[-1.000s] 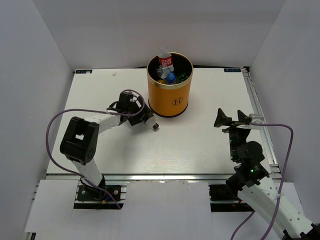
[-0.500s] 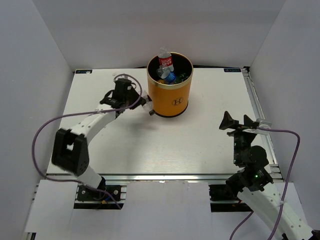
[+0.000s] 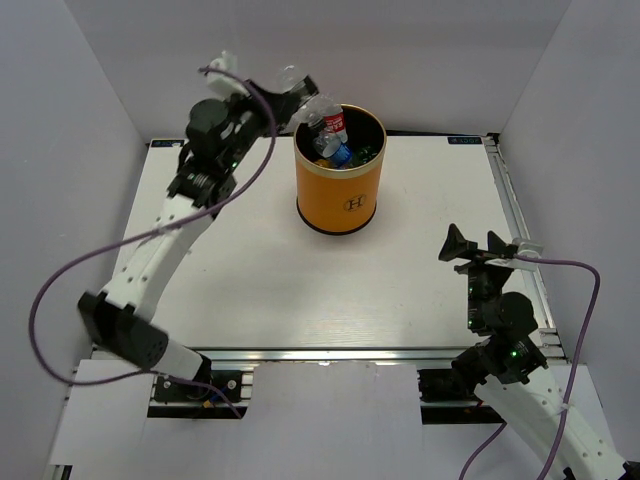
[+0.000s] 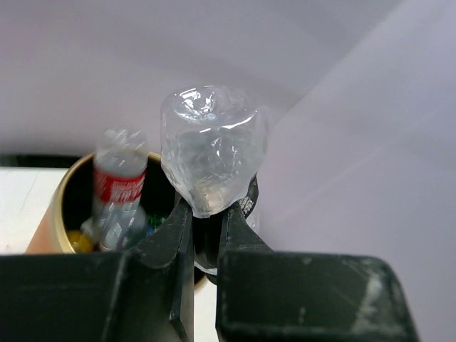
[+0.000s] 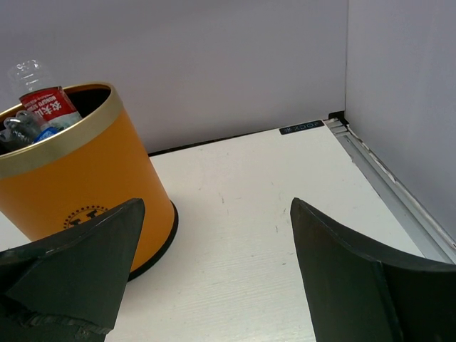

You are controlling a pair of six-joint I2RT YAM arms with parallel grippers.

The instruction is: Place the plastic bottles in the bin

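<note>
My left gripper (image 3: 283, 97) is raised high, just left of the bin's rim, and is shut on a clear crumpled plastic bottle (image 3: 292, 77). In the left wrist view that bottle (image 4: 211, 152) stands up from between the fingers (image 4: 165, 242), above and right of the bin's mouth. The orange bin (image 3: 340, 190) with its gold rim (image 4: 60, 208) holds several bottles. A red-labelled one (image 3: 332, 123) (image 4: 119, 184) (image 5: 47, 104) sticks up, with a blue-labelled one (image 3: 339, 153) and a green one (image 3: 366, 152) lower down. My right gripper (image 3: 474, 245) (image 5: 217, 208) hangs open and empty near the table's right side.
White walls close in the white table (image 3: 400, 270) on three sides. A metal rail (image 3: 515, 215) runs along the right edge. The left arm's purple cable (image 3: 60, 275) loops out over the left side. The bin (image 5: 85, 178) stands left of the right gripper.
The left gripper closed on the clear bottle lying on the table left of the bin, then rose with it to beside the bin's upper left rim. The right arm shifted slightly.
</note>
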